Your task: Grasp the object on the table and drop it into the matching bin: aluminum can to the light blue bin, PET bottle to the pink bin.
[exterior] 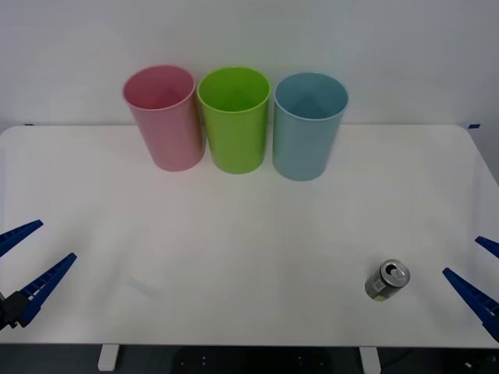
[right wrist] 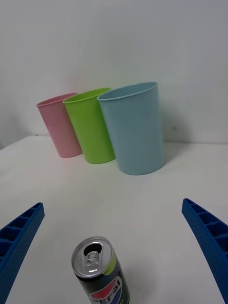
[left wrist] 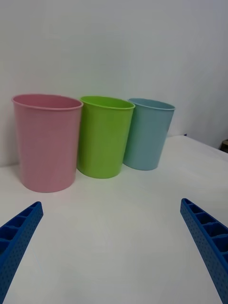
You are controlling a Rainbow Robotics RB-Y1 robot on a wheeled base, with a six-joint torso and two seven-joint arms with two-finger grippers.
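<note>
A wide white table (exterior: pixel 234 257) with rounded corners is seen across the front view, set against a plain pale wall. Along the upper part of the frame three tall bins are lined up in a row: the pink bin (exterior: pixel 162 117) on the left, a lime green bin (exterior: pixel 234 118) in the middle and the light blue bin (exterior: pixel 309 125) on the right, each just beside its neighbour.

The aluminum can (exterior: pixel 387 280) is stood upright at the lower right of the front view, its silver top and pull-tab turned upward, well apart from the bins.

The right gripper (exterior: pixel 485 274) is held at the right edge of the frame, near the can, its blue ribbed fingers spread wide with nothing between them; no contact with the can is made. The left gripper (exterior: pixel 25 260) is parked at the lower left edge, likewise spread wide and empty.

Both grippers are cut off by the frame edges, so only their fingers are visible. In the right wrist view the can's lower body is cut off, and its label is only partly legible.
</note>
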